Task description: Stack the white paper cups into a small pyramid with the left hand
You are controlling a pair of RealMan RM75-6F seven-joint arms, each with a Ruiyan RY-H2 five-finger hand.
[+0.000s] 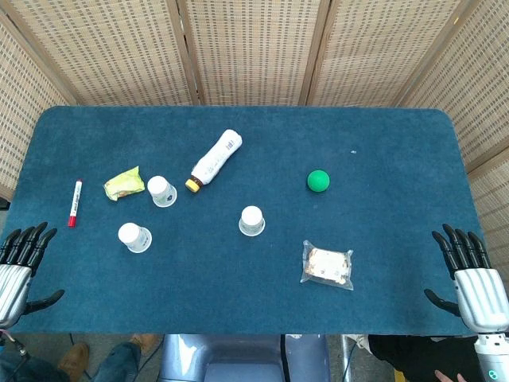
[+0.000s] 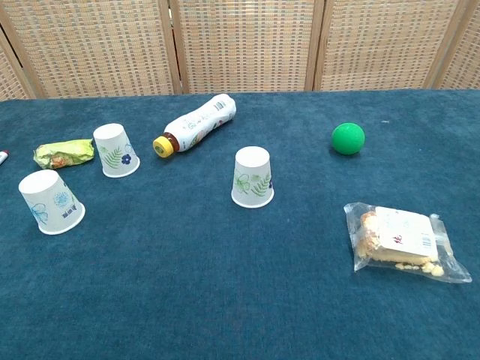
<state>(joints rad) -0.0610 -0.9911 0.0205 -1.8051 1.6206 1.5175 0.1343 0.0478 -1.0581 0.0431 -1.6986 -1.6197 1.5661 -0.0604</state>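
- Left hand (image 1: pixel 20 267): lower left corner of the head view, at the table (image 1: pixel 398 143) edge; fingers apart, holding nothing.
- Right hand (image 1: pixel 473 274): lower right corner, fingers likewise spread, nothing in it.
- Three cups, all upside down and apart from one another: near cup (image 1: pixel 134 237) (image 2: pixel 51 202) at lower left; far cup (image 1: pixel 161 191) (image 2: pixel 116 150) above it; middle cup (image 1: pixel 251 220) (image 2: pixel 253 177) near frame centre.
- Yellow packet (image 1: pixel 124 184) (image 2: pixel 64 154): just left of the far cup.
- Bottle (image 1: pixel 215 159) (image 2: pixel 195 126): lying on its side, upper centre-left.
- Green ball (image 1: pixel 318 181) (image 2: pixel 348 139): right of centre.
- Snack bag (image 1: pixel 327 265) (image 2: pixel 401 241): lower right.
- Red marker (image 1: pixel 75 203): far left.
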